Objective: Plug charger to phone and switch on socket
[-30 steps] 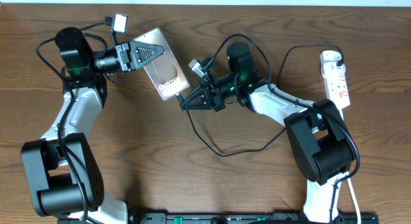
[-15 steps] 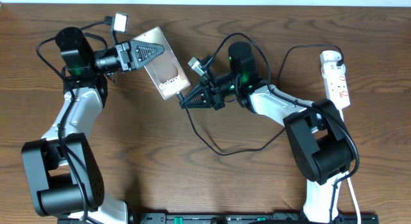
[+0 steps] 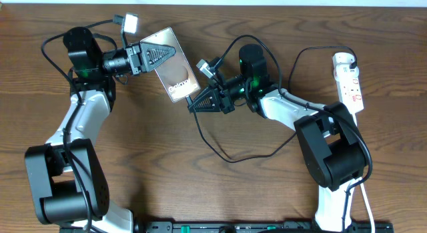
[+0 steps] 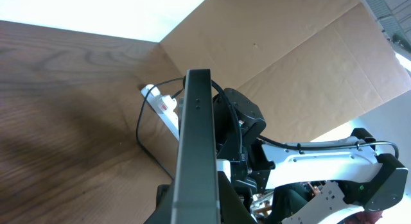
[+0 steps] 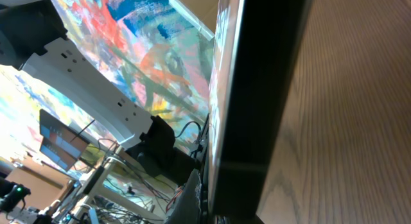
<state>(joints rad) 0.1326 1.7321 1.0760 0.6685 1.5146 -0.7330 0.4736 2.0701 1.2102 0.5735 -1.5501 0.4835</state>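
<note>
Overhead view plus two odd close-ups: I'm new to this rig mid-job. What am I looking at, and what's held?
Two robot arms work at a wooden table. The overhead picture looks straight down; each close-up comes from a camera on one arm's wrist. The left tool is shut on the phone, lifted and seen edge-on in both wrist views. The right tool is shut, apparently on the charger at its plug end, right at the phone's lower edge. The white socket lies far right, untouched.
</note>
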